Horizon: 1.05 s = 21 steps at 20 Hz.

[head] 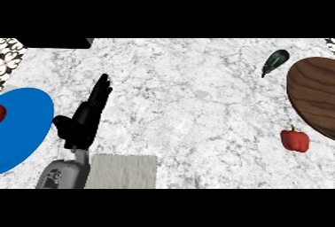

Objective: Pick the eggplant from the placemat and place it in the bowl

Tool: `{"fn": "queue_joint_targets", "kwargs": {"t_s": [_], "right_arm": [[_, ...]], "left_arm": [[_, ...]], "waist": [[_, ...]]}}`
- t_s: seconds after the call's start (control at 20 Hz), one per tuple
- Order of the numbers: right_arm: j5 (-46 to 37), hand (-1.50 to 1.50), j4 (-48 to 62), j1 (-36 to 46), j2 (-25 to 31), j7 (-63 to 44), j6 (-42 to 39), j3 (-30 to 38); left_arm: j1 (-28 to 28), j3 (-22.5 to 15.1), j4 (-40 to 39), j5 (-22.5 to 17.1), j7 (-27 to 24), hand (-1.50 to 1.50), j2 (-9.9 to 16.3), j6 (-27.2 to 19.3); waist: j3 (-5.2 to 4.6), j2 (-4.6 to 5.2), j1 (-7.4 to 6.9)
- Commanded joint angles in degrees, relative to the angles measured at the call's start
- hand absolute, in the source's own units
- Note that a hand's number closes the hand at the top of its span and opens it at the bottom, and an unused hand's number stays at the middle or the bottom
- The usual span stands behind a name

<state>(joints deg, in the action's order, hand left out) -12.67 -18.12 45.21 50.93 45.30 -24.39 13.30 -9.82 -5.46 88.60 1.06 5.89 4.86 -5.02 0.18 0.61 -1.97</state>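
One eggplant (275,62) lies on the counter (196,111) — and one bell pepper (295,140).

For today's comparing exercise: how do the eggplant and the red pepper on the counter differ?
The eggplant is dark and long, lying slanted; the red pepper is bright red, blocky and stands stem up. The eggplant lies by the wooden board's upper left edge, the pepper by its lower left. Both rest on the marble counter.

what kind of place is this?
Likely a kitchen counter: marbled stone top, with an eggplant and a red pepper lying on it beside a wooden board.
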Motion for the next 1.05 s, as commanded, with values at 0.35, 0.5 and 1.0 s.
{"fn": "queue_joint_targets", "kwargs": {"t_s": [0.35, 0.5, 1.0], "right_arm": [[6.23, -1.50, 5.99, -1.16, 8.15, 0.06, -22.09, 4.20], [7.57, -1.50, 5.53, -3.21, 7.83, 0.95, -23.96, 4.70], [10.13, -1.50, 0.61, -8.30, 8.20, 0.79, -28.34, 3.68]], "left_arm": [[0.29, -0.23, 0.40, 0.56, -0.75, 0.00, -1.09, -0.80], [-0.17, 0.71, -0.07, -0.10, -0.41, 0.00, -0.62, -0.47], [0.00, -0.31, -1.11, 1.34, -0.98, 0.00, -1.68, -1.50]], "waist": [[0.13, 0.17, 0.67], [0.26, 0.34, 0.65], [0.34, 0.41, 1.38]]}}
